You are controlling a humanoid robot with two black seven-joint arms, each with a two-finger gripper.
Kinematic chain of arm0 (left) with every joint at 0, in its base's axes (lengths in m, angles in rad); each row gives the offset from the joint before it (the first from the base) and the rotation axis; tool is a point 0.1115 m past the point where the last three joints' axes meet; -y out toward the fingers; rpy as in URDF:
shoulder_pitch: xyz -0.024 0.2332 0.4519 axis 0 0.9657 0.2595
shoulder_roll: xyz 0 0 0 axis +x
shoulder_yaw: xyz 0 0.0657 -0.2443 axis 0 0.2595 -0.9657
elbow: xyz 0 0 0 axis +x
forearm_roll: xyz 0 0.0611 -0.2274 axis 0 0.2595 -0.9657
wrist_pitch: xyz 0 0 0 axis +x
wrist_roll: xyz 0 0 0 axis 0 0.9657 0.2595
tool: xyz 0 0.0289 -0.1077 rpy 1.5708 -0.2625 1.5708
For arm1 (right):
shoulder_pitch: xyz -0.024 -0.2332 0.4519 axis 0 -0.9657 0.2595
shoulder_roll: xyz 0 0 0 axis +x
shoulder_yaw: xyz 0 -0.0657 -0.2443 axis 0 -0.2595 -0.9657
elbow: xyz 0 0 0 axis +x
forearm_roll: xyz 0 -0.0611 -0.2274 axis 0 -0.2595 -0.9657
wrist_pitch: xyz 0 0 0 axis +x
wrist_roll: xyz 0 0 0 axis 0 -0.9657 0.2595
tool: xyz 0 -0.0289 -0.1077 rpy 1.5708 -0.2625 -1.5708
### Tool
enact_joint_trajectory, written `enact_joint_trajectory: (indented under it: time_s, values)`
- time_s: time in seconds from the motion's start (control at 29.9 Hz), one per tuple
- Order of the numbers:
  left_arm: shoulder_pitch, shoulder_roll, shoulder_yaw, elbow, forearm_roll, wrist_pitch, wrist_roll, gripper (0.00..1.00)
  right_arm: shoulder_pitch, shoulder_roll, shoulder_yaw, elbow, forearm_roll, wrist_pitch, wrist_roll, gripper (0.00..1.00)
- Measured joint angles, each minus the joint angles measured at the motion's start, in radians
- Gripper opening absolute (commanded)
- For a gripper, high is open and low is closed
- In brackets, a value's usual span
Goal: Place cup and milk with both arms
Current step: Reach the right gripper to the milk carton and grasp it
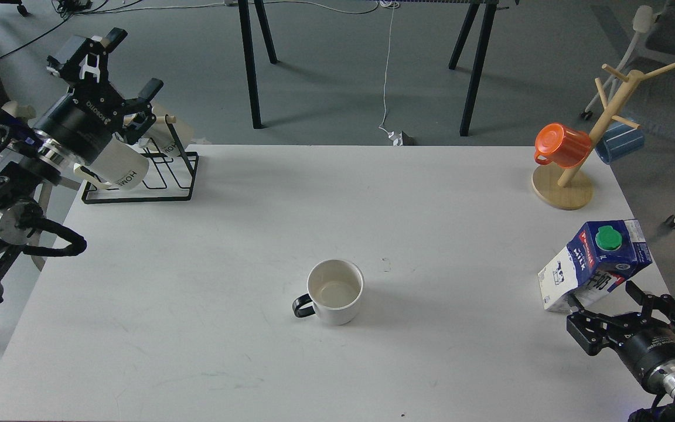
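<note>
The cup (pixel 335 291), a squat white mug with a black handle pointing left, stands upright at the middle of the white table (pixel 255 234). The milk (pixel 595 265), a blue and white carton with a green cap, stands at the right edge. My right gripper (pixel 604 299) is open, empty, and just below the carton's base. My left gripper (pixel 129 61) is open and empty, raised above the rack at the back left, far from the cup.
A black wire rack (pixel 150 176) with cream "HOME" mugs (pixel 116 168) stands at the back left. A wooden mug tree (pixel 583 152) with an orange cup (pixel 561 144) and a blue cup (pixel 620 142) stands at the back right. Black table legs show beyond the far edge.
</note>
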Motion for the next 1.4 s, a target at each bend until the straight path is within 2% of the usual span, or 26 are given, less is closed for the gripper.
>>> enact_joint_trajectory:
  time_s: [0.73,0.97,1.04,1.07,1.1,1.17,1.2,1.3,1.4]
  values:
    - [0.022,0.000,0.001,0.002,0.000,0.000,0.000,0.94,0.002,0.087,0.073,-0.066,0.000,0.000,0.001,0.98]
    - [0.023,0.001,0.000,0.003,0.000,0.000,0.000,0.94,0.002,0.105,0.097,-0.077,0.000,0.000,0.001,0.94]
    - [0.024,0.001,0.000,0.003,0.000,0.000,0.000,0.94,0.002,0.105,0.099,-0.081,0.000,0.000,0.001,0.89]
    - [0.024,0.001,0.000,0.003,0.000,0.000,0.000,0.94,0.002,0.107,0.099,-0.083,0.000,0.000,0.001,0.83]
    - [0.024,0.001,0.000,0.003,0.000,0.000,0.000,0.94,0.002,0.108,0.099,-0.084,0.000,0.000,0.001,0.75]
    - [0.024,0.000,0.000,0.003,0.000,0.000,0.000,0.94,0.001,0.112,0.099,-0.085,-0.002,0.000,0.001,0.51]
    - [0.025,-0.001,0.000,0.003,0.000,0.000,0.000,0.94,0.001,0.112,0.099,-0.085,-0.003,0.000,0.001,0.45]
    - [0.025,-0.002,0.001,0.003,0.000,0.000,0.000,0.94,0.000,0.113,0.098,-0.084,-0.006,0.000,0.001,0.37]
    - [0.025,-0.002,0.001,0.004,0.000,0.000,0.000,0.94,0.000,0.115,0.098,-0.084,-0.014,0.000,0.002,0.23]
